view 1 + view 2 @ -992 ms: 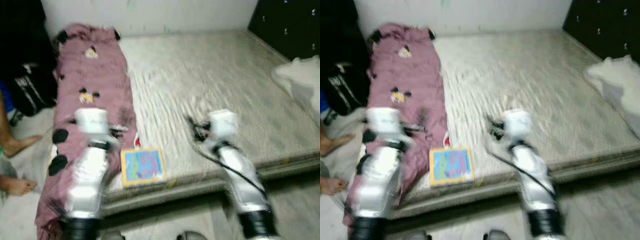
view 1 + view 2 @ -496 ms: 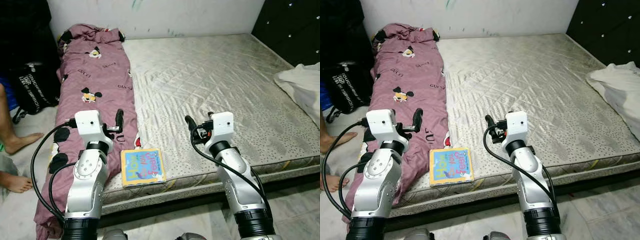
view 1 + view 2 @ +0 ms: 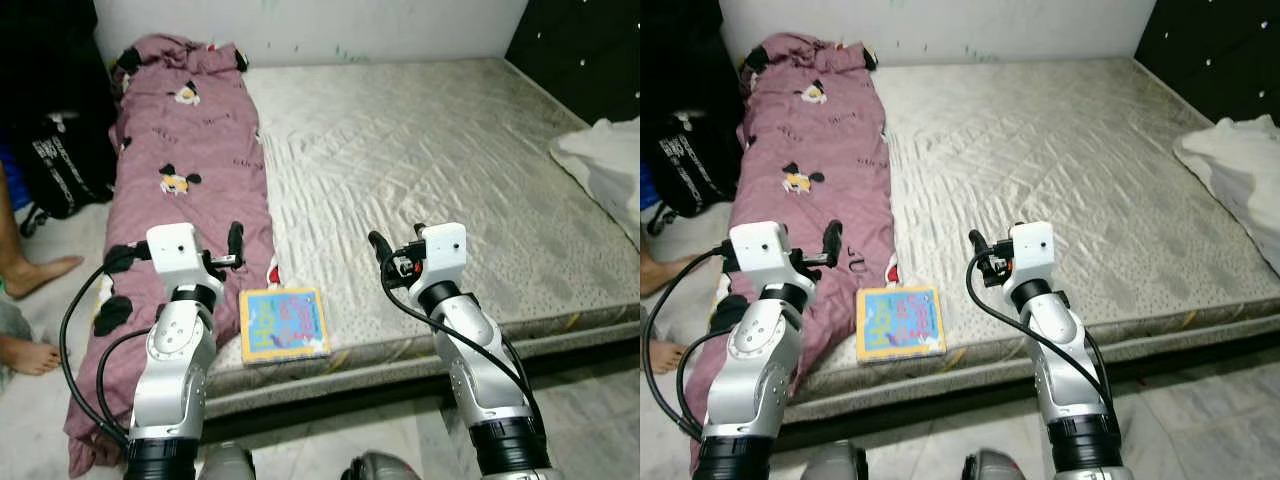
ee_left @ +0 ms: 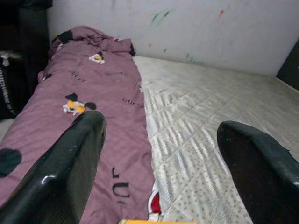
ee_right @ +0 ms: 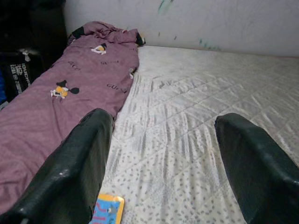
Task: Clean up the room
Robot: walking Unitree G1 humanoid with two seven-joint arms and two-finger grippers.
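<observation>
Book (image 3: pixel 284 323): at mattress (image 3: pixel 450 190) edge, beside blanket (image 3: pixel 185 160). Left claw (image 4: pixel 159 154) and right claw (image 5: pixel 163 154) apart, empty. Risk: nudged book slides off.

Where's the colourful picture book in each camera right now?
Left eye view: book at the mattress's near edge, between the arms.
Right eye view: same spot.
Left wrist view: a yellow sliver.
Right wrist view: a corner.
Shared landmark: purple blanket beside it.
</observation>
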